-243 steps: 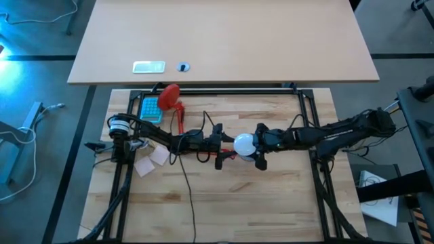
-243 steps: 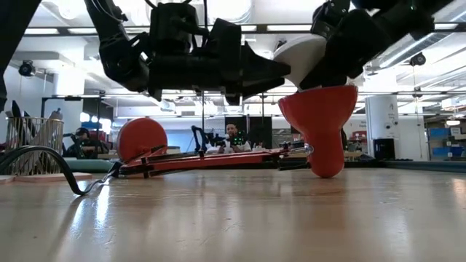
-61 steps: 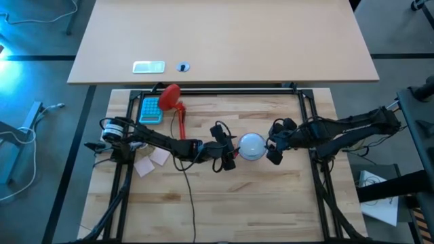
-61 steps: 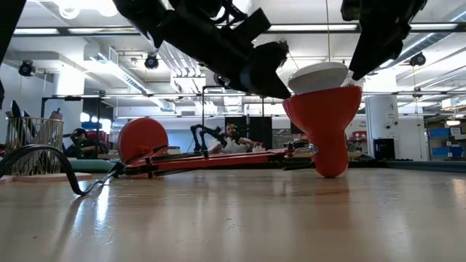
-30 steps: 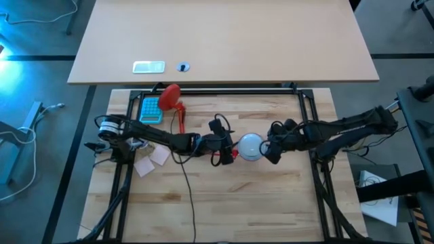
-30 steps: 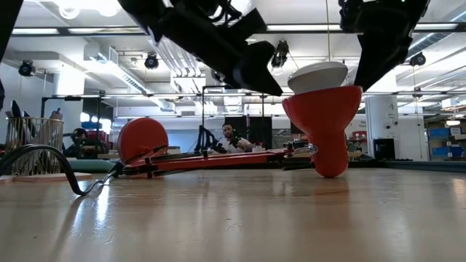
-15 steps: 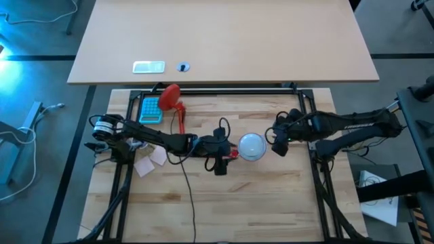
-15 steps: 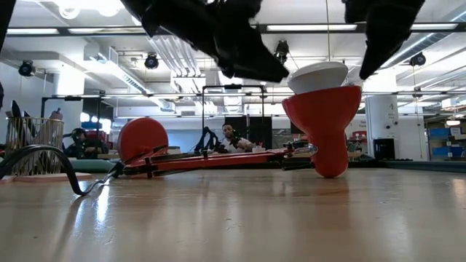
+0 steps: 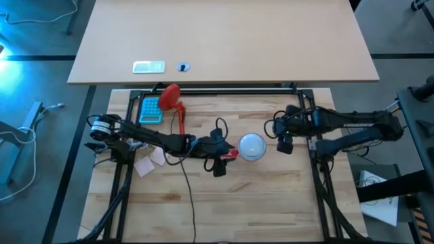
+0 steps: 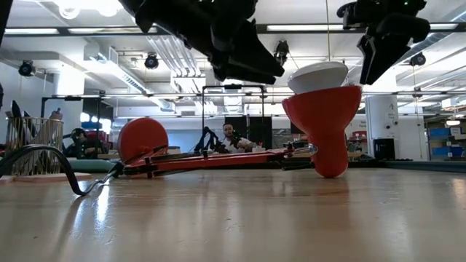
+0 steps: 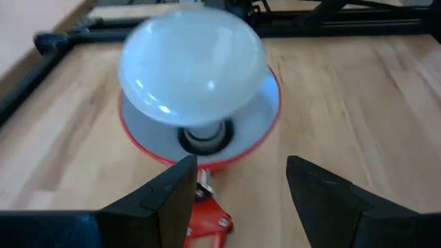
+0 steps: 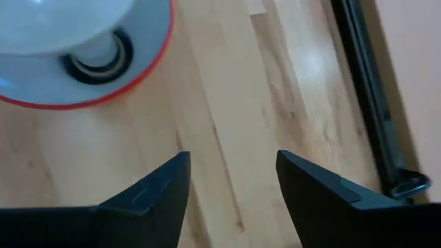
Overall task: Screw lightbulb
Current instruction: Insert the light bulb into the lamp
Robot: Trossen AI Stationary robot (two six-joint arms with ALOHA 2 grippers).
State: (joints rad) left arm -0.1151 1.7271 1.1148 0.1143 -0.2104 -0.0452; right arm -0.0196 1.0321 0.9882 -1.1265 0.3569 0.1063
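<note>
The white lightbulb [image 9: 251,145] stands with its grey base in the socket of the red lamp shade [image 11: 269,117], which opens upward on the wooden table; the bulb also shows in the low view [image 10: 318,74], the left wrist view [image 11: 193,69] and the right wrist view [image 12: 62,21]. My left gripper [image 9: 218,157] is open just left of the shade, above the red lamp arm [image 11: 207,217]. My right gripper [image 9: 283,141] is open to the right of the shade, raised above the table. Neither touches the bulb.
The red lamp's round base [image 9: 168,97] lies at the far left, its arm [image 9: 182,120] running along the table. A blue box [image 9: 150,108] and paper slips [image 9: 152,160] lie at the left. A black cable [image 9: 184,183] trails toward the near edge. Black frame rails [image 9: 224,92] border the table.
My right gripper has drawn away from the bulb toward the table's right and far edge. My left gripper has moved a little toward the table's near edge. The bulb stays standing in the shade.
</note>
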